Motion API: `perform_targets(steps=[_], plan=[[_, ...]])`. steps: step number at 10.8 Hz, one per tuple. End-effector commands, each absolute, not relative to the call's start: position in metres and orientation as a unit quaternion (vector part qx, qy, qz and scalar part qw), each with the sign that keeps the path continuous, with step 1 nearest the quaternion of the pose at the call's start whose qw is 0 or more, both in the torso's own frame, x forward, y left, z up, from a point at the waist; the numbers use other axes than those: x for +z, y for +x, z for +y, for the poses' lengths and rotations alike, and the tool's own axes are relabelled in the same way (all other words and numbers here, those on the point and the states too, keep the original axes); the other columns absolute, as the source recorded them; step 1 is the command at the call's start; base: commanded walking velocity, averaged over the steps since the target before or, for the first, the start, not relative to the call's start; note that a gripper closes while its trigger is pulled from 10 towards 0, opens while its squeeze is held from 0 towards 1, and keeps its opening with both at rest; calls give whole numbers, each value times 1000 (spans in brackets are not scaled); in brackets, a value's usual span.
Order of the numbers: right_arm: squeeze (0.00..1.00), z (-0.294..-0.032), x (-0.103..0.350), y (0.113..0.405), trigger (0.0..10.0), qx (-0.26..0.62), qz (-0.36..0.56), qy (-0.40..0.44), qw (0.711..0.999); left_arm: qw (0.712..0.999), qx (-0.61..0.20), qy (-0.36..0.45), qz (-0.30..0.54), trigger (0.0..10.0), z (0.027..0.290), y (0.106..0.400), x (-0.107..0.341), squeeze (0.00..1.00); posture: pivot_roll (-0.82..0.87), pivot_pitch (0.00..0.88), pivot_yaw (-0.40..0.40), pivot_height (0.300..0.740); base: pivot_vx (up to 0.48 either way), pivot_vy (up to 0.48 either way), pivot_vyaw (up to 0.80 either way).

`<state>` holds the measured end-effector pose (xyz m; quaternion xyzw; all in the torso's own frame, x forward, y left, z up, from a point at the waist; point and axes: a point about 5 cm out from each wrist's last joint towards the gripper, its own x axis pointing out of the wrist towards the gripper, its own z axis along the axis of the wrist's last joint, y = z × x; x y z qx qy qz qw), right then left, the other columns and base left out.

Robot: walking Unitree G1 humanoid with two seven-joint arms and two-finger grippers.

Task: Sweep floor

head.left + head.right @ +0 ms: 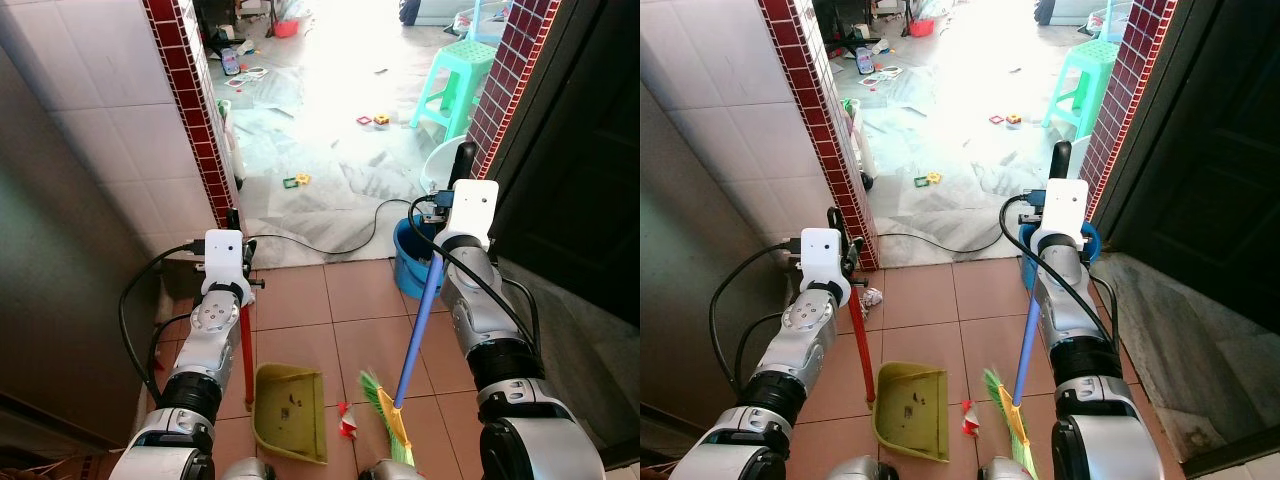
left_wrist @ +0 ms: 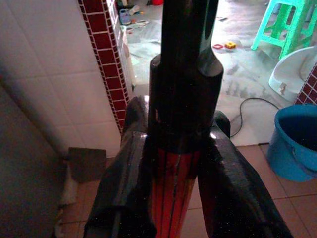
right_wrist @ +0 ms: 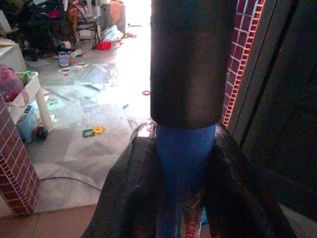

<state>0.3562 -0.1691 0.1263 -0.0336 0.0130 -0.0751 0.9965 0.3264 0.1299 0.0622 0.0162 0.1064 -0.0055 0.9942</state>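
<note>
My left gripper (image 1: 238,258) is shut on the red handle (image 1: 247,345) of a yellow-green dustpan (image 1: 290,410) that rests on the terracotta tiles. In the left wrist view its fingers (image 2: 124,193) clamp the red handle (image 2: 173,198) just below a black grip (image 2: 183,89). The right gripper (image 1: 447,208) is shut on the broom's blue handle (image 1: 420,320), under its black end cap (image 1: 463,160). The right wrist view shows the same blue handle (image 3: 184,163) held between the fingers (image 3: 129,198). The green and yellow bristles (image 1: 385,415) touch the floor beside a red-and-white scrap (image 1: 346,420), right of the dustpan.
A blue bucket (image 1: 412,262) stands behind the broom, against a red-tiled pillar (image 1: 505,90) and a dark door (image 1: 580,150). Another red-tiled pillar (image 1: 195,110) and a white wall close the left. A black cable (image 1: 340,245), toys (image 1: 296,181) and a green stool (image 1: 455,80) lie on the grey floor beyond.
</note>
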Motion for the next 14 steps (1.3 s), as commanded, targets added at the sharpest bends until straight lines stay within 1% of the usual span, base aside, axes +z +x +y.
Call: perform_targets(steps=[1,5,6,7,8,11,12,13,14], plan=[[0,-167,136,361,10000,-72,2,-30,997,990,-19,9,139,10000,126,322,51,0,-145,7,54,740,0,0,0],[0,-167,136,361,10000,-72,2,-30,997,990,-19,9,139,10000,126,322,51,0,-145,7,54,740,0,0,0],[0,-152,131,360,10000,-15,-20,-82,996,995,-15,-33,98,10000,122,327,63,0,-140,14,58,740,0,0,0],[0,-147,127,357,10000,17,-37,-110,993,995,-12,-46,86,10000,123,329,67,0,-139,17,63,740,0,0,0],[0,-150,128,357,10000,17,-51,-129,990,995,-13,-43,91,10000,124,329,66,0,-139,18,67,740,0,0,0],[0,-157,130,360,10000,-24,-59,-129,990,993,-21,-37,106,10000,122,327,61,0,-135,22,72,740,0,0,0],[0,-158,126,360,10000,-31,-47,-108,993,993,-24,-35,108,10000,122,326,59,0,-134,25,72,740,0,0,0],[0,-157,119,360,10000,-42,-18,-61,997,993,-24,-35,110,10000,122,325,58,0,-133,25,72,740,0,0,0],[0,-157,112,363,10000,-68,25,12,997,993,-24,-35,112,10000,122,325,57,0,-132,26,71,740,0,0,0]])
